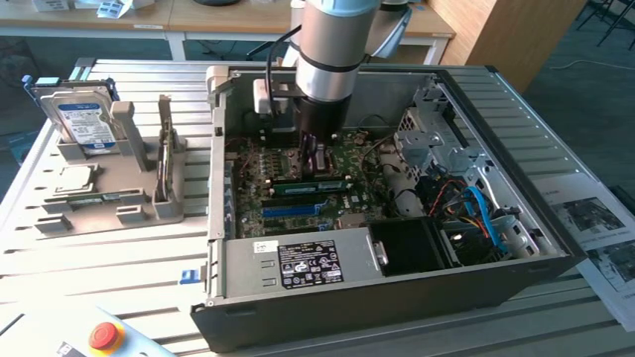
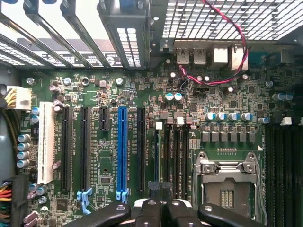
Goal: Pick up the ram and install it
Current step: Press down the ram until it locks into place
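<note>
Green and stiff, the ram (image 1: 309,184) is sitting low on the motherboard (image 1: 288,167) inside the open case (image 1: 397,297), at six o'clock from the end effector (image 1: 314,155), whose fingers are pressing together just above it. It looks light and fragile, best gripped by its edges. The labels are unreadable.

The arm (image 1: 332,37) is a fat silver-grey tube with a pale blue cap at its joint and a black ring round it. Below sits a black wrist block, a white box beside it, black cables trailing. The pincer (image 2: 159,208) has glossy black fingers (image 2: 147,213).
</note>
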`<state>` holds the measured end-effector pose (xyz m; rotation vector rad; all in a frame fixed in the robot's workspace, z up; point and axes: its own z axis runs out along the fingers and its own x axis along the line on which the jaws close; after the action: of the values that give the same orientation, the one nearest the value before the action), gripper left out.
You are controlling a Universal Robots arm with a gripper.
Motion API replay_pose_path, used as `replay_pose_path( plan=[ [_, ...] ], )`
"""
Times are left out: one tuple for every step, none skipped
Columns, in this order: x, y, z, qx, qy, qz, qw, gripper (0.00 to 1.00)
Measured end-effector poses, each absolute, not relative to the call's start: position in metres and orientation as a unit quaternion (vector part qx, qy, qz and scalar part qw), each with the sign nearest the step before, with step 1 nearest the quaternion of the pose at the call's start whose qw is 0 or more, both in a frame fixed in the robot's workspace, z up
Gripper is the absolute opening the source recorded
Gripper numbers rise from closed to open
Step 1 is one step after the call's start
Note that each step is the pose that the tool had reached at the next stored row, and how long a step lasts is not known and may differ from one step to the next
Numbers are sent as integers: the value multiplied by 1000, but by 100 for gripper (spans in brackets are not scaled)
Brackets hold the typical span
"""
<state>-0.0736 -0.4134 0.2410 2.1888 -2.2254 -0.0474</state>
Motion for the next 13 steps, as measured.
replay_pose_path(
  plan=[
    [-74,-413,242,701,-713,-15,10,10],
    [-74,-413,243,701,-713,-15,10,10],
    [-74,-413,245,701,-713,-15,10,10],
    [-74,-413,246,701,-713,-15,10,10],
    [-74,-413,248,701,-713,-15,10,10],
    [-74,-413,250,701,-713,-15,10,10],
    [-74,-413,251,701,-713,-15,10,10],
    [-74,-413,253,701,-713,-15,10,10],
    [-74,-413,254,701,-713,-15,10,10],
    [-74,-413,256,701,-713,-15,10,10],
    [-74,-413,257,701,-713,-15,10,10],
    [-74,-413,259,701,-713,-15,10,10],
    [-74,-413,260,701,-713,-15,10,10]
  ],
)
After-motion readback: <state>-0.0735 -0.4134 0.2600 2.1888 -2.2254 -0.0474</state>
